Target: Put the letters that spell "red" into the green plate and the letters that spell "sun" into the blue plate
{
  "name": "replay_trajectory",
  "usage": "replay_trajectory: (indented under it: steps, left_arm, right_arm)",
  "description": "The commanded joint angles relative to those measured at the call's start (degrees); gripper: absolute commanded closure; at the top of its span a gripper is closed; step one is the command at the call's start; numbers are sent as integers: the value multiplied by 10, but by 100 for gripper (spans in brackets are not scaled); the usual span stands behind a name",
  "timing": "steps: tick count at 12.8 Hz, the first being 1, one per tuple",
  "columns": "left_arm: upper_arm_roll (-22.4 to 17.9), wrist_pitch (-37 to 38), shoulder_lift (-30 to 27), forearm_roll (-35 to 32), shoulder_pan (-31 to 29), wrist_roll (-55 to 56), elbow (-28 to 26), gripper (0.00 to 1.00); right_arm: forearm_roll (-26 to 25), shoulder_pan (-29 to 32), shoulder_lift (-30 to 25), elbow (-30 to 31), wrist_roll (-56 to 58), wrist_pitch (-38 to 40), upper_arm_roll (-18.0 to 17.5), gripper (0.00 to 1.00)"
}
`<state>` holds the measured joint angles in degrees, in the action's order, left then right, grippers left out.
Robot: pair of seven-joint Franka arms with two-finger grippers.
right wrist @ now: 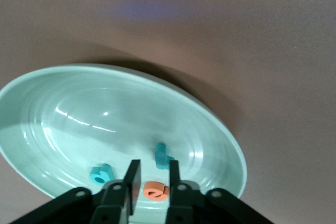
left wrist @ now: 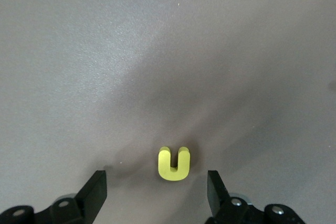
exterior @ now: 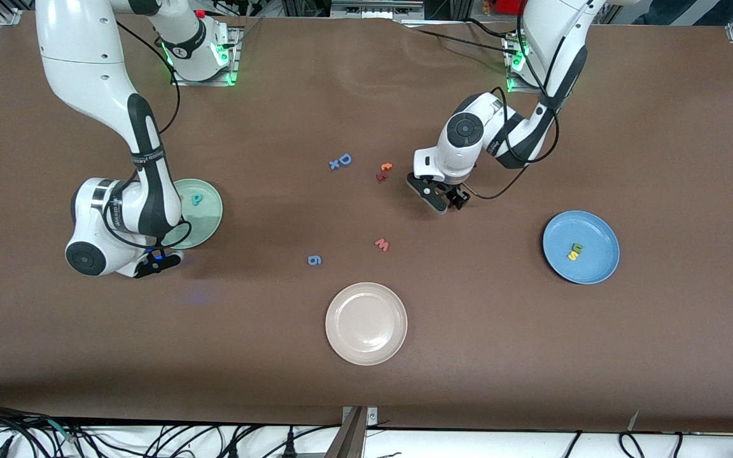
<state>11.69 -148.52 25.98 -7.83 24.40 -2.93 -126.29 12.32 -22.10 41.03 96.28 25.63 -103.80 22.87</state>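
A matt brown cloth-like covering is being shown on the counter (exterior: 595,356). Glossy highlights are being reflected by the smooth green plate (right wrist: 68,114). The yellow n (left wrist: 174,163) is being seen as matt foam, and the beige plate (exterior: 366,324) as softly shiny plastic.

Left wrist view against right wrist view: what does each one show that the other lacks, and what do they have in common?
Only the left wrist view shows the yellow n lying on the bare table, between the wide-open fingers of the left tool. Only the right wrist view shows the green plate holding the teal d, the teal r and the orange e, with the right tool low over the e, fingers slightly apart beside it. Both show the same brown tabletop and their own tool's dark fingers.
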Motion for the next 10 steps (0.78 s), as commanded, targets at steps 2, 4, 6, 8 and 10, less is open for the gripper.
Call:
replay_trajectory:
  steps: [2,4,6,8,10]
  left_arm:
    - [1,-25,7,-9,11,22,-3,18]
    - [2,-26,7,-9,11,22,-3,22]
    - [1,-27,10,-10,11,22,-3,25]
    - [1,-33,12,-10,11,22,-3,34]
    - [1,-34,13,-11,11,22,-3,44]
  right_arm:
    - [7,-10,-14,-24,-44,39,-5,21]
    - [7,-11,-19,-64,-85,79,-5,21]
    - [6,-10,-20,-117,-97,116,0,18]
    - [5,-8,-32,-164,-89,156,14,13]
    - [5,-6,-59,-192,-95,203,21,6]
